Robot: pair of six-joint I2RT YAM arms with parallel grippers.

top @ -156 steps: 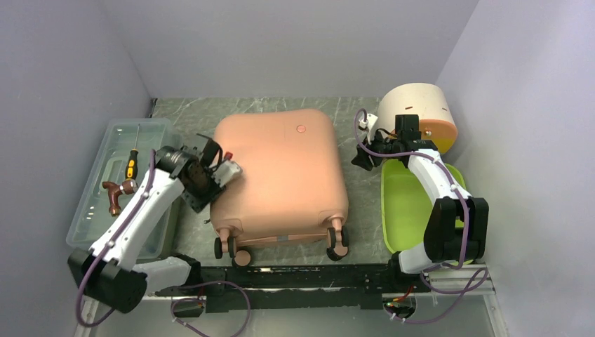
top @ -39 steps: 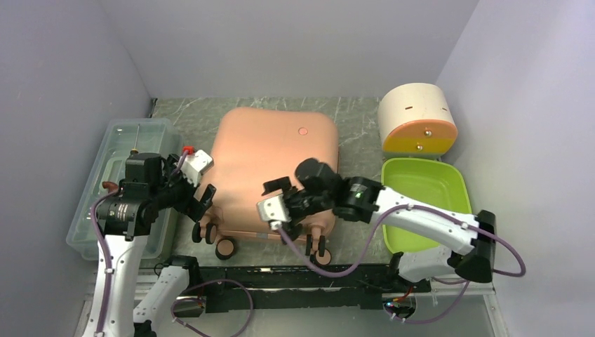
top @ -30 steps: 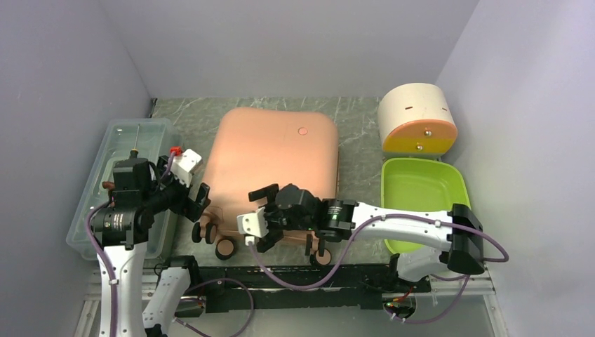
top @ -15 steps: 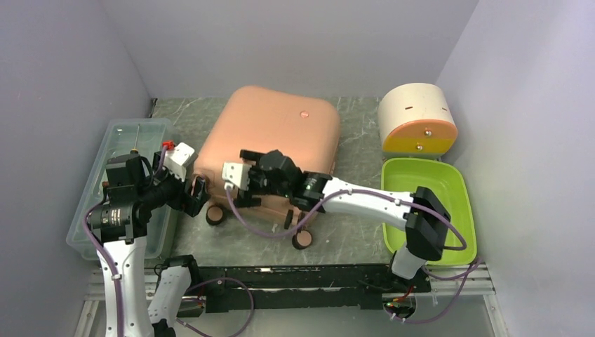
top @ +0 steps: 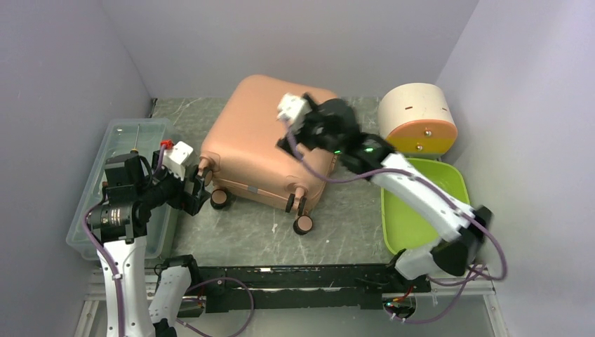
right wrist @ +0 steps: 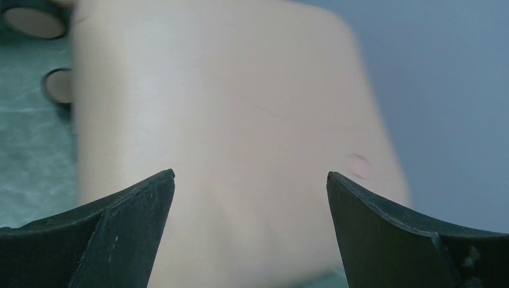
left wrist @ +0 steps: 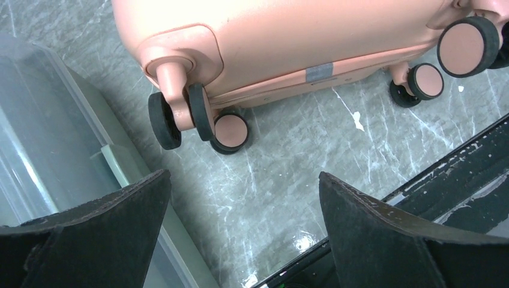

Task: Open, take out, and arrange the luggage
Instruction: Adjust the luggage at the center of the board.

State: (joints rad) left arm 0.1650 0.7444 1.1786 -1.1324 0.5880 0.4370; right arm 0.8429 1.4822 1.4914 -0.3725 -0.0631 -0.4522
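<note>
The luggage [top: 256, 144], a closed salmon-pink hard-shell suitcase, sits mid-table, lying flat with its wheels [top: 303, 225] toward the near side. My right gripper [top: 310, 132] hovers open over its far right top corner. In the right wrist view the pink shell [right wrist: 228, 108] fills the space beyond the open right gripper [right wrist: 250, 174], blurred, with nothing between the fingers. My left gripper [top: 196, 189] stands open beside the left wheels. In the left wrist view the left gripper [left wrist: 243, 174] is over bare table, with the luggage [left wrist: 288, 36] and its wheel pair [left wrist: 180, 117] just ahead.
A clear plastic bin [top: 119, 182] holding a screwdriver [top: 132, 151] lies at the left, its wall [left wrist: 48, 150] close to my left fingers. A lime-green tray [top: 421, 203] and a cream-and-orange drum [top: 417, 119] are at the right. A black rail [top: 281, 274] runs along the near edge.
My right arm swung from the luggage's near wheel end up to its far top. The luggage slid back. The left gripper barely moved.
</note>
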